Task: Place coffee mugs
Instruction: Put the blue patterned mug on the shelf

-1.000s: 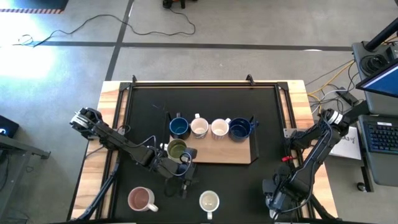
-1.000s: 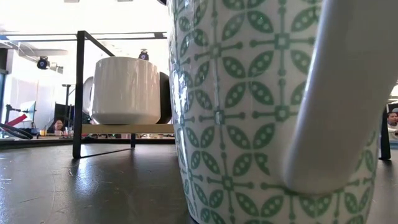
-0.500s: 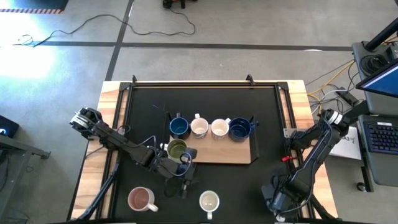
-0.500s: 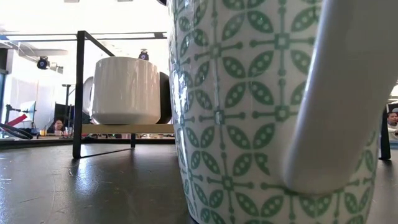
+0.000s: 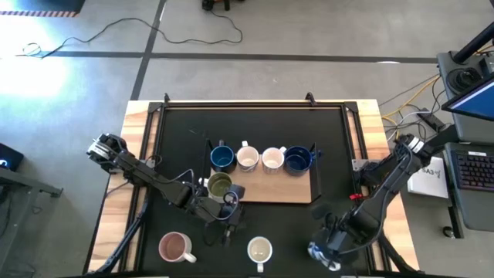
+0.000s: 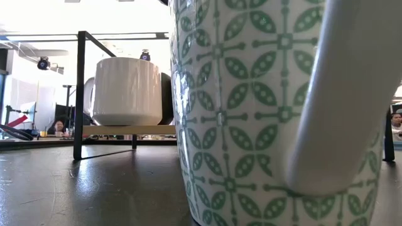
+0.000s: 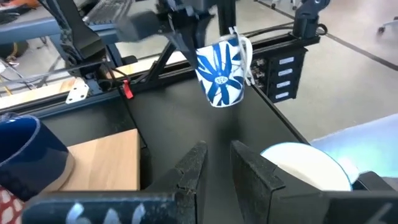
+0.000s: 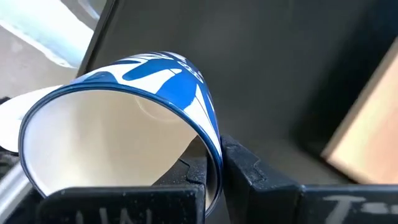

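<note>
Right gripper [image 5: 323, 253] clamped shut, low at front — left gripper [image 5: 228, 218] mid-table, fingers slightly apart.

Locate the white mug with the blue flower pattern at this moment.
The blue-flowered mug hangs in the right claw, lifted off the table near its front right corner in the high view, to the right of the cream mug.

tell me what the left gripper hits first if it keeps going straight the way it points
Probably the white mug with blue leaf print, held off the black table by the right gripper; the left gripper aims roughly at it, but depth is unclear.
</note>
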Motion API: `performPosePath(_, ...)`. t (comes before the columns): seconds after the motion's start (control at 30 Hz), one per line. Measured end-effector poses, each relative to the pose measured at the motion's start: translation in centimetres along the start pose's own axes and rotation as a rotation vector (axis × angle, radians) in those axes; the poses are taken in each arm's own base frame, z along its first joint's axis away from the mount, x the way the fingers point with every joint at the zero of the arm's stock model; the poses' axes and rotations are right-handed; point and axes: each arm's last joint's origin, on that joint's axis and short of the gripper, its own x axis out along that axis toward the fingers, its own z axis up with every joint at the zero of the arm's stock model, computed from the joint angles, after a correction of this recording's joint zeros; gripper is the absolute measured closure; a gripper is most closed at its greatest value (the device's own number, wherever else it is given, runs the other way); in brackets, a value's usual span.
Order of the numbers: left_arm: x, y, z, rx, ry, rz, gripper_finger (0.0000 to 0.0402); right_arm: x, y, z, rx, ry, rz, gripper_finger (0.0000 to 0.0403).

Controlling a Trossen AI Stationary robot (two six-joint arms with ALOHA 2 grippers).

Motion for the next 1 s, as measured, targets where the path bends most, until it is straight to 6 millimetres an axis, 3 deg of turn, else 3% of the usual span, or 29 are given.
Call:
performPosePath(0.27, -0.1, -0.1, 0.0, 0.002, 0.007, -0.039, 0.0349, -1.2, -4.0, 1.9, -0.154, -0.050, -0.036, 0.0389)
performPosePath(0.57, -0.6, -0.2, 0.3, 0.008, 0.003, -0.057, 0.0349, -2.2, -8.0, 2.6, -0.261, -0.046, -0.071, 0.0389)
performPosePath(1.0, -1.7, 0.0, 0.8, 0.090, 0.025, -0.098, 0.0349, -2.3, -11.7, 2.5, -0.335, -0.002, -0.185, 0.0390)
